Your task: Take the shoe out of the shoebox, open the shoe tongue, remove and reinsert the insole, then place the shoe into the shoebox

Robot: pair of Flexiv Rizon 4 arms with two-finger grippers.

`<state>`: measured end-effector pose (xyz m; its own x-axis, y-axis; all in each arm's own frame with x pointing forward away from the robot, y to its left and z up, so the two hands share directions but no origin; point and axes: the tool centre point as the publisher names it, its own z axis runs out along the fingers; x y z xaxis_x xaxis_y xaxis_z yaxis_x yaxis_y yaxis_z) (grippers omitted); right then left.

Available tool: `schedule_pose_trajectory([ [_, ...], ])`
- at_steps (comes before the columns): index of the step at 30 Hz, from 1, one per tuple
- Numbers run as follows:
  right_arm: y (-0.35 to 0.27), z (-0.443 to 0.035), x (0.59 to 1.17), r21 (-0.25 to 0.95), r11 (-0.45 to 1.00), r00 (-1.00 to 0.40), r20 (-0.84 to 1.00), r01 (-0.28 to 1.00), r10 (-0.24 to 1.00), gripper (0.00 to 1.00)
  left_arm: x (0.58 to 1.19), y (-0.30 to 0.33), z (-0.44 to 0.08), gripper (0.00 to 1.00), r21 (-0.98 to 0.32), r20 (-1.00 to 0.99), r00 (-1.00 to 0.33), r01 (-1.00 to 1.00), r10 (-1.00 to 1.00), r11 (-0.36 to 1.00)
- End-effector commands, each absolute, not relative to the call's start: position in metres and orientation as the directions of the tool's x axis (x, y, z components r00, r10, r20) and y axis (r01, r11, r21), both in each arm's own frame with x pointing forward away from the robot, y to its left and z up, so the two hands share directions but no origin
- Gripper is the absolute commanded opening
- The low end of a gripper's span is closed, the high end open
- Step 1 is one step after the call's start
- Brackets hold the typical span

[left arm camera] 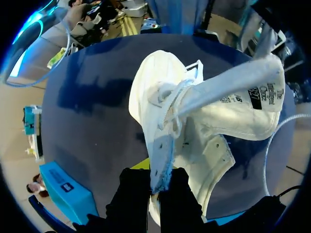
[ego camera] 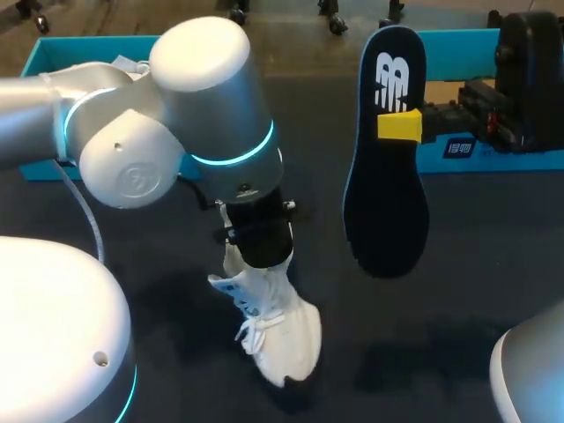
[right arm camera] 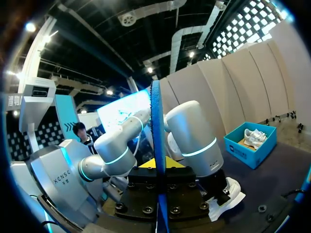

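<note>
Left gripper (left arm camera: 156, 180): clamped shut on the collar edge of the white sneaker (ego camera: 280, 330), one black finger pressed on each side.
Sneaker: hung heel-up under the left wrist at mid-table, toe end low over the dark table (ego camera: 493, 291); could not tell whether it touched. Tongue (left arm camera: 233, 92) folded out wide, laces loose.
Right gripper (ego camera: 401, 125): closed on the dark insole (ego camera: 386, 194) near its heel end.
Insole: held in the air right of the sneaker, apart from it, bare tabletop showing between and beneath.
Shoebox (ego camera: 40, 53): teal, at the far left edge behind the left arm, another white shoe (right arm camera: 253, 138) inside.
Teal box piece (ego camera: 454, 150): at the far right edge, behind the right gripper.
</note>
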<state>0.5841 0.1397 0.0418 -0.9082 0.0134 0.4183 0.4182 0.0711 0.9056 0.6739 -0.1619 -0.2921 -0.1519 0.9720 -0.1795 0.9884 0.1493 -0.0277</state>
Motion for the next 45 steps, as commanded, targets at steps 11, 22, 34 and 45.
schedule_pose_trajectory([
  [11, 0.144, 0.043, 0.589, 0.904, 0.077, -0.907, 0.421, 0.42, 0.01, 0.0, 0.661, -0.19, -0.325, 0.0, -0.02, -0.059, -0.055, 0.998, 0.997, 0.054],
  [22, 0.144, 0.043, 0.589, 0.904, 0.077, -0.907, 0.421, 0.42, 0.01, 0.0, 0.657, -0.193, -0.342, 0.0, -0.045, -0.017, 0.012, 0.999, 1.0, -0.013],
  [34, 0.144, 0.043, 0.589, 0.904, 0.077, -0.907, 0.421, 0.42, 0.01, 0.0, 0.663, -0.199, -0.361, 0.0, -0.064, 0.007, 0.032, 0.997, 0.999, -0.032],
  [45, 0.144, 0.043, 0.589, 0.904, 0.077, -0.907, 0.421, 0.42, 0.01, 0.0, 0.67, -0.205, -0.373, 0.0, -0.076, -0.011, 0.045, 0.996, 0.999, -0.045],
])
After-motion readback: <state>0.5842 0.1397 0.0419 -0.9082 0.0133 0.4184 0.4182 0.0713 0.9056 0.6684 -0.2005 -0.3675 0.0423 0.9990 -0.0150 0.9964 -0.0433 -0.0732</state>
